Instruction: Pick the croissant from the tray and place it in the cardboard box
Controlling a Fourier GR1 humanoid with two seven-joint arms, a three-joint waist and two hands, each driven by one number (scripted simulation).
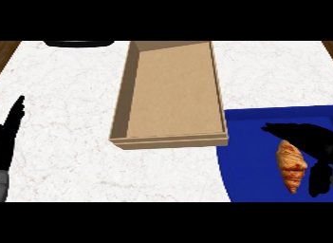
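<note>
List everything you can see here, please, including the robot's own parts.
counter: one, white marble, fills most of the view
wood strip: two, brown, far left and far right corners
dark object: one, black, cut off at the far edge, left of the box; cannot tell what it is
cardboard box: one, tan, open-topped, centre
tray: one, blue, near right
croissant: one, golden brown, on the tray
left hand: one, black, open, resting at the left edge
right hand: one, black, open, over the tray beside the croissant
</note>
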